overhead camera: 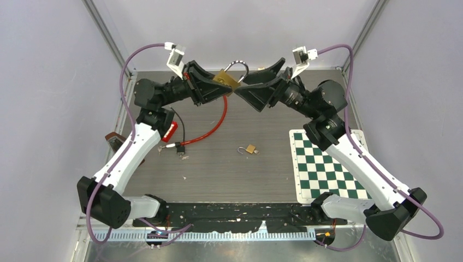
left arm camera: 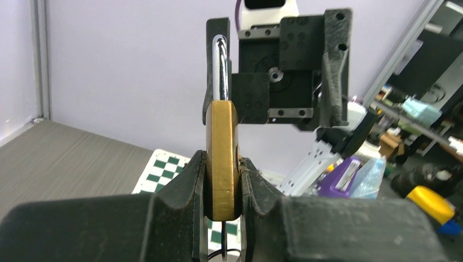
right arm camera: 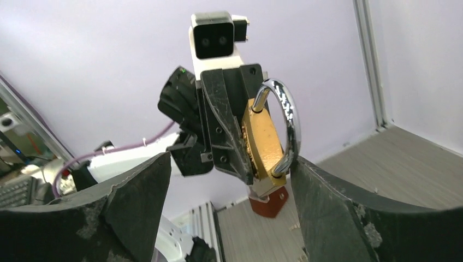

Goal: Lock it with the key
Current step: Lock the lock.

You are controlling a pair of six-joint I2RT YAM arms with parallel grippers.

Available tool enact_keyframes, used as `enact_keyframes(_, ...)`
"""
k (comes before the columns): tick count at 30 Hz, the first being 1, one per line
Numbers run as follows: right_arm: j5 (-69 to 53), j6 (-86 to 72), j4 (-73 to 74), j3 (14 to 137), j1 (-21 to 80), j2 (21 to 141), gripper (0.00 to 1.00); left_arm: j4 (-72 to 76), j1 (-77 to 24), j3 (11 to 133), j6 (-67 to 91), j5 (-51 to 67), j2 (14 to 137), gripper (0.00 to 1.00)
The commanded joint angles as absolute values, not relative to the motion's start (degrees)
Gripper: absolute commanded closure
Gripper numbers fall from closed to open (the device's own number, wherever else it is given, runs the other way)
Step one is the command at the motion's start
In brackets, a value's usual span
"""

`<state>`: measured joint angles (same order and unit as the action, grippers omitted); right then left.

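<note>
1. The left claw (left arm camera: 223, 173) is pinching the brass padlock (left arm camera: 223, 155) by its flat sides, one black finger (left arm camera: 188, 185) on each face, and holds it in the air above the bench (overhead camera: 229, 174).
2. In the overhead view the padlock sits at 12 o'clock over the far edge of the bench, between the two raised arms.
3. In the left wrist view its steel shackle (left arm camera: 220, 65) points to 12 o'clock, edge-on to the camera.
4. The right claw (overhead camera: 252, 86) is spread wide and faces the left one head-on.
5. In the right wrist view its two fingers stand at 8 o'clock and 4 o'clock of the padlock. The 4 o'clock finger (right arm camera: 327, 207) has its tip just beside the curve of the shackle.
6. A reddish-brown piece (right arm camera: 267, 201) shows at 6 o'clock of the padlock in the right wrist view. It may be the head of a key in the lock's underside, but the angle does not settle that.
7. A red cable (overhead camera: 210, 130) curves across the bench at 10 o'clock of its centre, with a small bunch of metal bits (overhead camera: 177, 147) at its near end.
8. A small brass padlock (overhead camera: 249, 149) lies flat near the bench centre, its shackle toward 9 o'clock.
9. A green-and-white chequered mat (overhead camera: 322, 164) lies at 4 o'clock of the bench, under the right arm.
</note>
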<state>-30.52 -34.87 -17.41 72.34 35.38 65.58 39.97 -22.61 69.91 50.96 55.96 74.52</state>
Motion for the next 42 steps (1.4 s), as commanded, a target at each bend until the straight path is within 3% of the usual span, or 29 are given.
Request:
enact_keyframes(1, -28.2, -43.9, -29.8, 74.8, 35.1, 67.5, 0.15, 46.9, -23.2, 71.5, 58.5, 46.4, 69.6, 1.00)
enact_keyframes(14, -27.6, -51.2, -33.2, 80.9, 34.3, 74.7, 0.16, 40.4, -23.2, 72.5, 59.3, 43.6, 69.6, 1.00)
enact_keyframes(23, -25.4, -48.0, -30.7, 81.1, 33.6, 77.0, 0.19, 39.4, -23.2, 71.1, 59.0, 42.7, 69.9, 1.00)
enact_keyframes(29, -23.7, -45.9, -26.5, 83.8, 33.6, 78.9, 0.33, 37.9, -23.2, 70.1, 58.3, 42.4, 70.0, 1.00)
enact_keyframes(36, -24.9, -48.8, -29.2, 83.9, 33.7, 80.5, 0.33, 37.2, -23.2, 68.5, 57.0, 42.4, 70.1, 1.00)
enact_keyframes(42, -26.4, -50.7, -30.5, 83.6, 33.7, 82.0, 0.51, 38.2, -23.2, 68.4, 56.2, 43.9, 69.9, 1.00)
